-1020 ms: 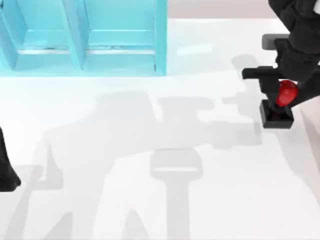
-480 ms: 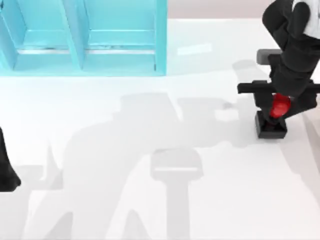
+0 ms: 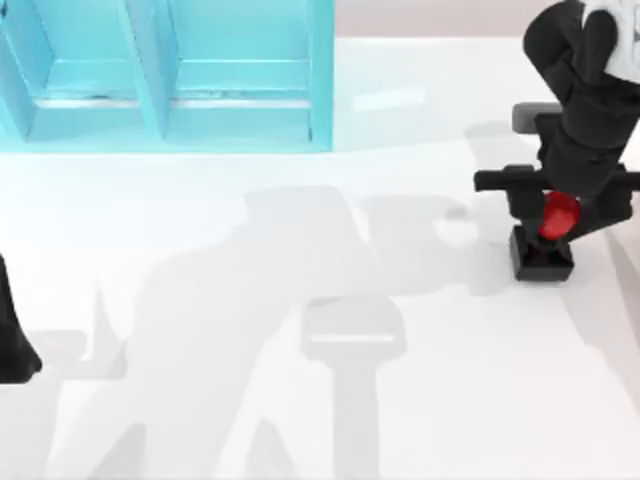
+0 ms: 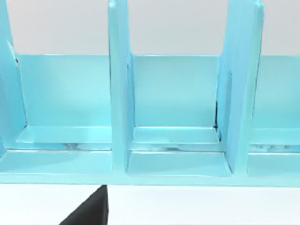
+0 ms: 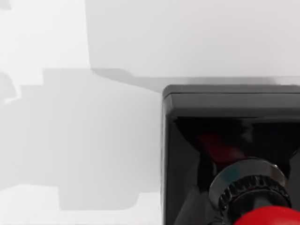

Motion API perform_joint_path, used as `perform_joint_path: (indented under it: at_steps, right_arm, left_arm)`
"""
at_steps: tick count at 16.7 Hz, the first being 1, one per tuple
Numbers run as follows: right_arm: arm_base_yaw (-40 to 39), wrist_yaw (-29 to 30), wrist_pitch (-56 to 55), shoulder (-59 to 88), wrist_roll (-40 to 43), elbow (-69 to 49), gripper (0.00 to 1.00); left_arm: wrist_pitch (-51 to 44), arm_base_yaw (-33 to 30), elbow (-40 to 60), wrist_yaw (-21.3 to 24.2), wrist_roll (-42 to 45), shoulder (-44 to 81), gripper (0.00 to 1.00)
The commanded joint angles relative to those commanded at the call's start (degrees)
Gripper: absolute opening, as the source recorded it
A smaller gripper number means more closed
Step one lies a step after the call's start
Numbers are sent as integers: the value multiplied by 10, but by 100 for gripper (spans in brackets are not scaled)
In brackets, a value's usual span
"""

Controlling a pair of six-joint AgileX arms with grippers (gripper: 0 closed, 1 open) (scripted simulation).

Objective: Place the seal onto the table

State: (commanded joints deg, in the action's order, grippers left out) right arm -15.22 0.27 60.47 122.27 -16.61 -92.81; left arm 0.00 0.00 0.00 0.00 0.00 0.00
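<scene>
Right pincer (image 3: 556, 212) clamped on seal (image 3: 546, 245), base on white counter (image 3: 300, 400), right of empty turquoise shelf unit (image 3: 165, 75); knurled collar visible from wrist.

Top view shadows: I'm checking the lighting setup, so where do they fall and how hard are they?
Top view: broad, soft grey arm shadows cross the plain white table, beside the black-based, red-knobbed seal. Right wrist view: a blocky, harder-edged shadow lies beside the seal's base.
</scene>
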Motion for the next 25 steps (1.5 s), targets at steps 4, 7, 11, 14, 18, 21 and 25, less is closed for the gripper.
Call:
perform_joint_path:
  at_steps: [4,7,11,14,18,21,25]
  right_arm:
    - [0,0,0,0,0,0,60]
    - [0,0,0,0,0,0,83]
    - [0,0,0,0,0,0,100]
    - [0,0,0,0,0,0,100]
    - [1,0,0,0,0,0,100]
    - [0,0,21,3,1,-22,100]
    - [-1,1,130,12,2,-136,100]
  left_arm:
    - [0,0,0,0,0,0,100]
    - [0,0,0,0,0,0,100]
    - [0,0,0,0,0,0,100]
    - [0,0,0,0,0,0,100]
    - [0,0,0,0,0,0,100]
    - [0,0,0,0,0,0,100]
    - [0,0,0,0,0,0,100]
